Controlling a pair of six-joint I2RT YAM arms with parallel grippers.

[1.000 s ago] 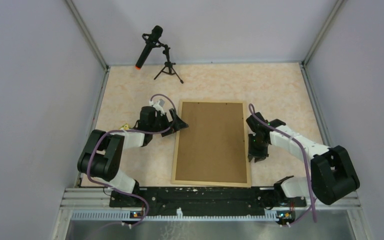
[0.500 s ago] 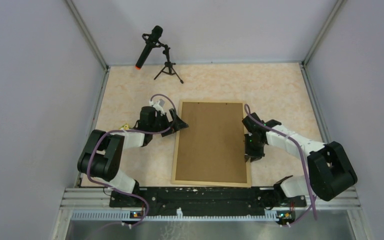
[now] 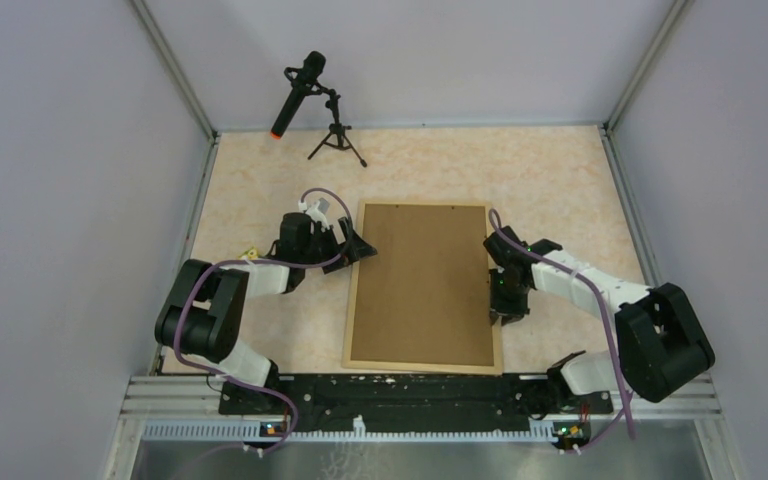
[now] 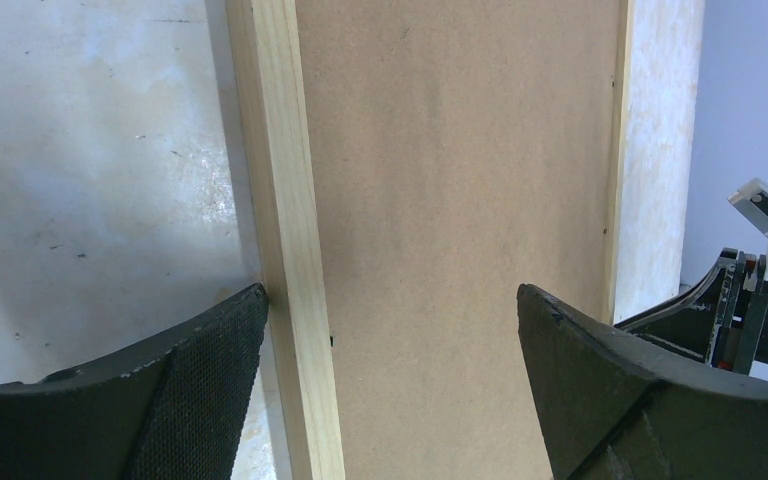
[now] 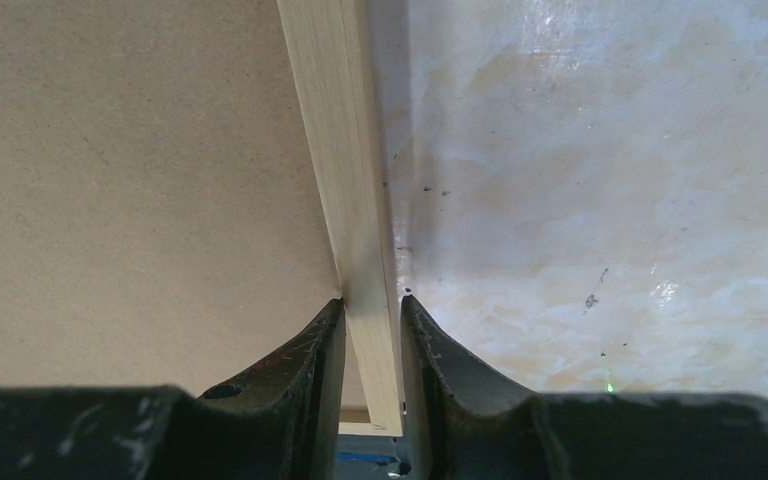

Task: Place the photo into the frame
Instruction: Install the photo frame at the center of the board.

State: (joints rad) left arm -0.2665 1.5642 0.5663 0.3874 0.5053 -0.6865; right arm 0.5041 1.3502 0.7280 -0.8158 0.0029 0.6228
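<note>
At the far left of the bench (image 3: 560,170), a black microphone (image 3: 300,85) with a red tip stands on a small tripod, well apart from everything else. Nearer, the left arm (image 3: 222,305) reaches toward the middle, and a purple cable runs along it. The left end effector (image 3: 358,246) is released, with its jaws standing wide. In the left wrist view, the left end effector (image 4: 390,300) has one finger (image 4: 200,380) just beside the outer edge of the left rail, and the other finger (image 4: 610,390) over the brown board. I cannot tell if either finger touches the wood.

The frame (image 3: 352,300) lies flat in the middle of the bench, with its long sides running away from the arm bases. It lies with the back upward. Its thin light wood rails go around a plain brown backing board (image 3: 425,285), which fills the whole opening. The left wrist view shows the frame's left rail (image 4: 290,220) and the backing board (image 4: 460,200) close up.

On the right, the right end effector (image 3: 505,305) is clenched on the right rail of the frame, nearer the near corner than the far one. In the right wrist view, the right end effector (image 5: 372,300) has its two fingers pressed on both sides of the rail (image 5: 345,150). One finger (image 5: 315,350) is on the board side and the other on the bench side. The right arm (image 3: 600,290) comes in from the near right corner, also with a purple cable along it.
</note>
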